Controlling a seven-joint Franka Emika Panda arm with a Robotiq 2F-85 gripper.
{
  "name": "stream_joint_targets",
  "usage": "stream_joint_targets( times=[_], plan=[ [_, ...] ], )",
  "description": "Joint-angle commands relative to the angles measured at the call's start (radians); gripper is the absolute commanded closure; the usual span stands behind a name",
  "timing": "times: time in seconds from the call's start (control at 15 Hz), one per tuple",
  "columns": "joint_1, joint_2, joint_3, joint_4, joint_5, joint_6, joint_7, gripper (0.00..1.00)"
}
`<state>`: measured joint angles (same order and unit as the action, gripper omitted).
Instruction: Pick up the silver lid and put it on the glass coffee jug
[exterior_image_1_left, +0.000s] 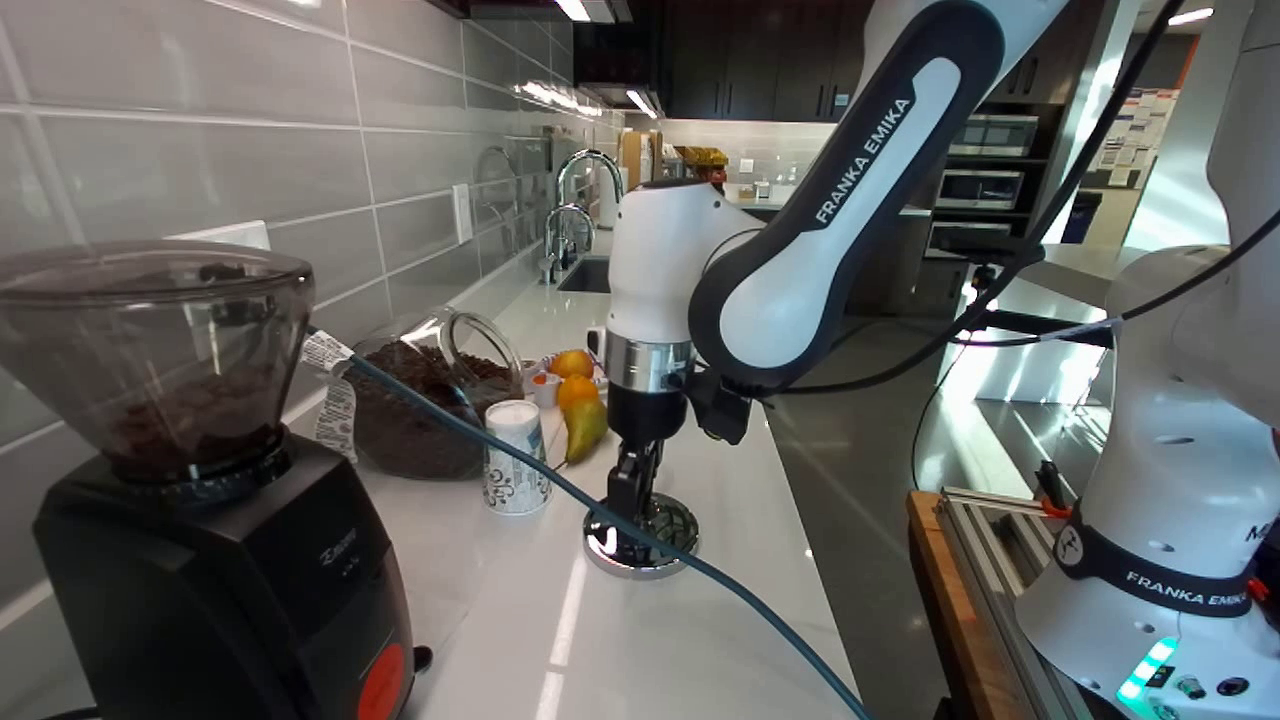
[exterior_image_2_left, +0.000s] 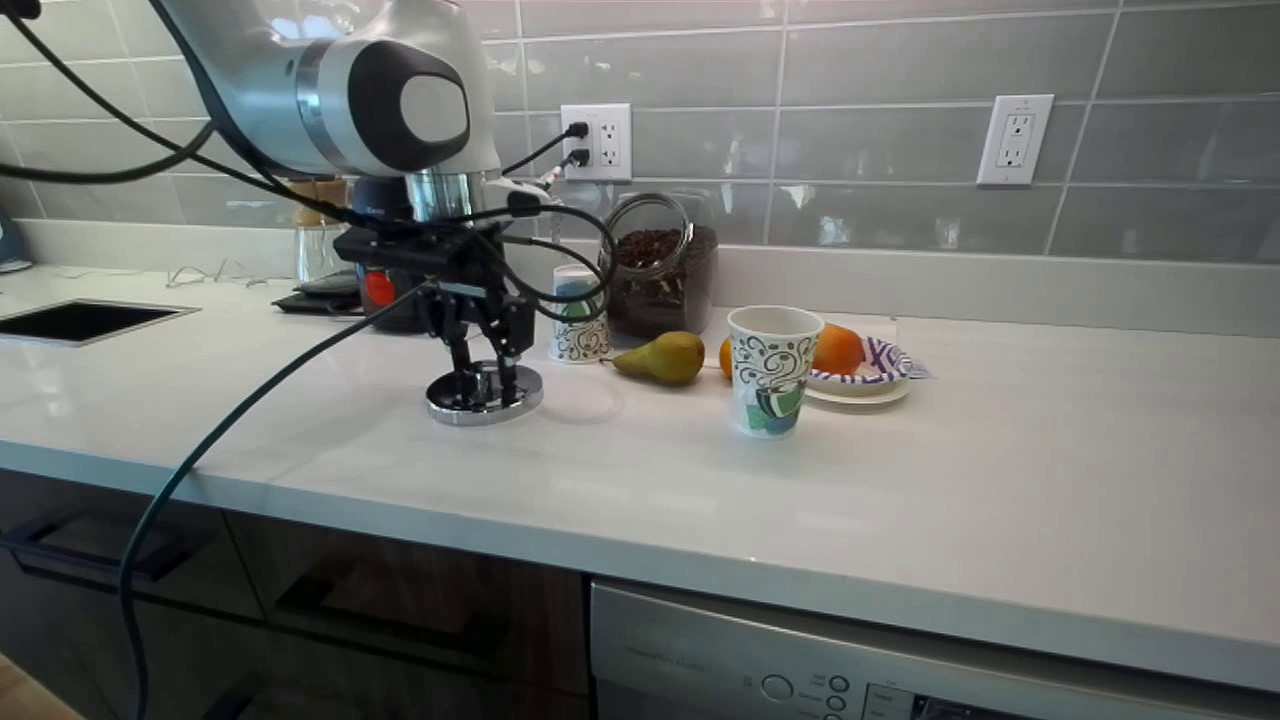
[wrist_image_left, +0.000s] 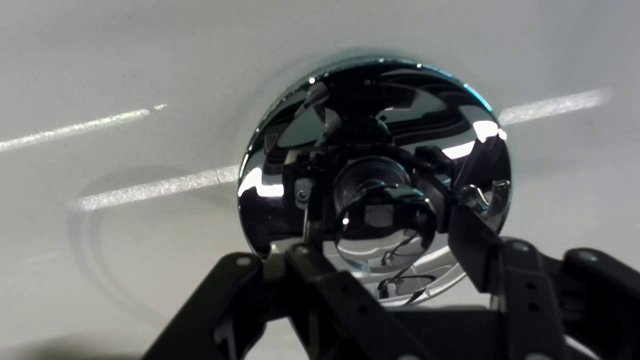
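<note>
The silver lid (exterior_image_1_left: 625, 568) lies flat on the white counter in both exterior views (exterior_image_2_left: 487, 410). In the wrist view its shiny disc (wrist_image_left: 380, 100) carries a round knob (wrist_image_left: 385, 225). My gripper (wrist_image_left: 377, 205) points down over the lid, one finger on each side of the knob. The fingers are apart, with a gap at the left finger; the right finger is close to the knob, contact unclear. The gripper also shows in both exterior views (exterior_image_1_left: 630, 505) (exterior_image_2_left: 487, 385). The glass coffee jug (exterior_image_1_left: 420, 410), filled with dark beans, stands against the wall (exterior_image_2_left: 660, 280), its round mouth open and slanted.
A paper cup (exterior_image_1_left: 516, 460) stands beside the jug; another cup (exterior_image_2_left: 772, 370) stands nearer the front edge. A pear (exterior_image_2_left: 662, 358), oranges (exterior_image_2_left: 838, 350) and a plate (exterior_image_2_left: 885, 360) are close by. A black grinder (exterior_image_1_left: 230, 580) stands along the wall. A cable (exterior_image_2_left: 270, 385) hangs across the counter.
</note>
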<state>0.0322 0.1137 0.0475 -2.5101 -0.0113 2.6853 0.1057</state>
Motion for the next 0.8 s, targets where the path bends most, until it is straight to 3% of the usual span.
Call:
stream_joint_targets(
  times=[0.0,0.07,0.2,0.27,0.47,0.73],
  plan=[
    [0.021,-0.005,-0.014,0.015,-0.046,-0.065,0.064,0.25],
    [0.021,-0.003,-0.013,0.016,-0.047,-0.072,0.066,0.29],
    [0.022,-0.002,-0.011,0.015,-0.043,-0.059,0.062,0.53],
    [0.024,-0.005,-0.012,0.015,-0.049,-0.054,0.066,0.54],
    [0.028,-0.026,-0.016,0.008,-0.091,-0.030,0.085,0.75],
    [0.034,-0.083,-0.012,-0.012,-0.129,-0.043,0.118,0.79]
  ],
)
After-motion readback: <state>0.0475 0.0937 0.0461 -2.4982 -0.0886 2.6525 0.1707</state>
